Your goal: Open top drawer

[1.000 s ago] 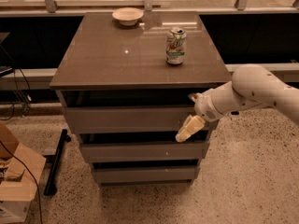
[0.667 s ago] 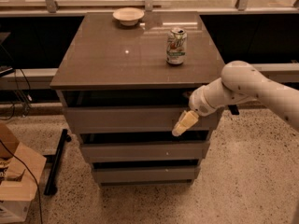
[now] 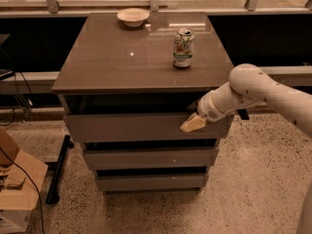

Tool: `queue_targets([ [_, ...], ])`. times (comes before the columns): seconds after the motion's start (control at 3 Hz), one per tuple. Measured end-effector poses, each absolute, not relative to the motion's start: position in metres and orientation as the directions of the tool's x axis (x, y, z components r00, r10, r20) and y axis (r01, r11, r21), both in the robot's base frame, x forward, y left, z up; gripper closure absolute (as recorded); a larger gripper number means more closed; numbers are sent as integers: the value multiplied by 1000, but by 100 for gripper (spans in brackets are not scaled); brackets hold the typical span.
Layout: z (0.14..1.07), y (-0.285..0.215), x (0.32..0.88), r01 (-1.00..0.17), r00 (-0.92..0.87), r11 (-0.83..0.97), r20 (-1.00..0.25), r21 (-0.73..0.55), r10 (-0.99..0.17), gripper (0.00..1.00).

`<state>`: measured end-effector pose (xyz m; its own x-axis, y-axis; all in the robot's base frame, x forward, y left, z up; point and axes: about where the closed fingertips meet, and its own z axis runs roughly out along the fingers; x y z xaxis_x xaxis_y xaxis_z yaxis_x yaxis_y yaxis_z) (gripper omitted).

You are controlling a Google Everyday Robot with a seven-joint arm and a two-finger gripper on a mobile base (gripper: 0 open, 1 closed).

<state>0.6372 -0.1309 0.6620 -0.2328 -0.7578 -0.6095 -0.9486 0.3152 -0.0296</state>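
Note:
The top drawer is the uppermost of three stacked drawers under a brown glossy cabinet top. Its flat grey-brown front stands slightly out from the cabinet, with a dark gap showing above it. My gripper, with pale yellowish fingertips, sits at the right end of the drawer front, at its upper edge. My white arm reaches in from the right.
A green and white can and a pale bowl stand on the cabinet top. Two narrower drawers lie below. A cardboard box and a black bar lie on the speckled floor at the left.
My gripper has moved down and in towards the cabinet, to the top drawer's upper right edge.

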Motion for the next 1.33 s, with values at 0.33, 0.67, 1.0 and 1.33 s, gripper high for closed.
queue_targets([
  [0.33,662,-135,623,-955,-228,297,-582,-24,-781,74],
  [0.67,670,-144,567,-963,-240,267,-514,21,-824,61],
  [1.0,669,-144,567,-963,-240,267,-514,21,-824,38],
  [1.33,668,-142,566,-964,-239,264,-513,24,-825,15],
])
